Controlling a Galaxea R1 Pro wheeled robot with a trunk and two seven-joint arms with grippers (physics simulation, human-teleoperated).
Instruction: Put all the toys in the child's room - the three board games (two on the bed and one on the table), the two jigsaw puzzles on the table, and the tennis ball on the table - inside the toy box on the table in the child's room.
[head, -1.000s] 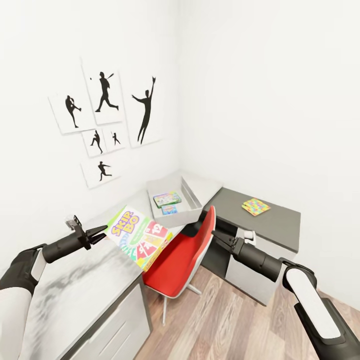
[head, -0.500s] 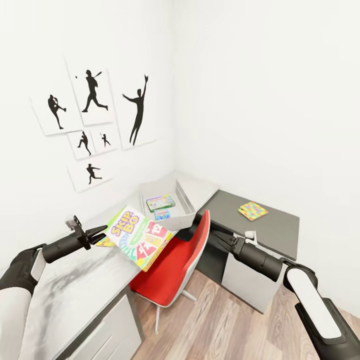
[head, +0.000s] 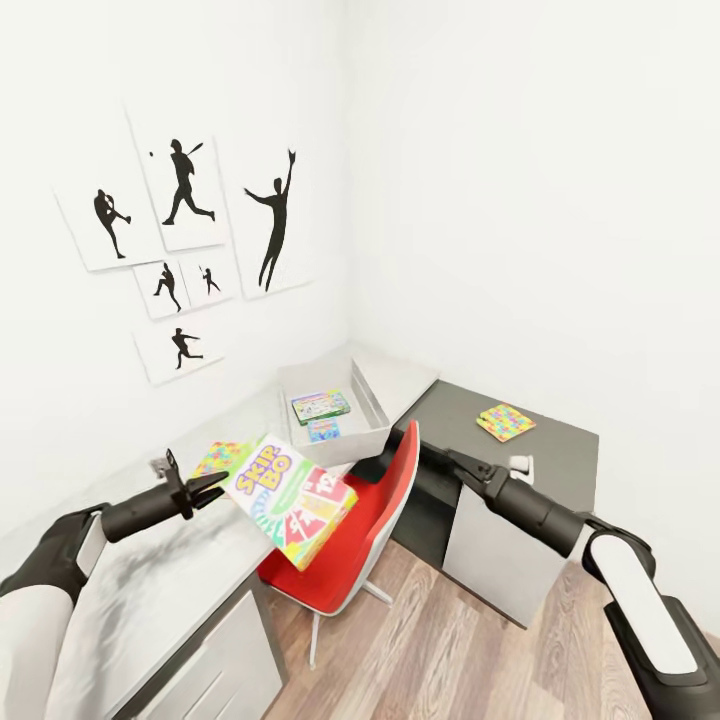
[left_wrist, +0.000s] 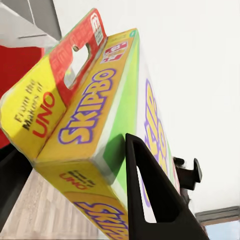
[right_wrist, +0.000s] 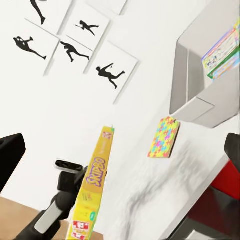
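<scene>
Green-yellow Skip-Bo box (head: 292, 497) is clamped by one edge in the left gripper (head: 213, 487), the dark fingers (left_wrist: 150, 200) pressed on its faces; the left arm reaches forward, roughly level, over the pale table (head: 150, 590). Just beyond that gripper a jigsaw puzzle (head: 222, 457) lies flat on the table, and farther ahead the grey toy box (head: 330, 412) holds two small game boxes (head: 320, 406). The right arm stretches forward past the red chair (head: 345, 540), its gripper (head: 435, 458) at the chair's top edge; whether its jaws are spread I cannot tell. Right of it, a second puzzle (head: 505, 421) rests on the dark grey desk (head: 540, 450).
</scene>
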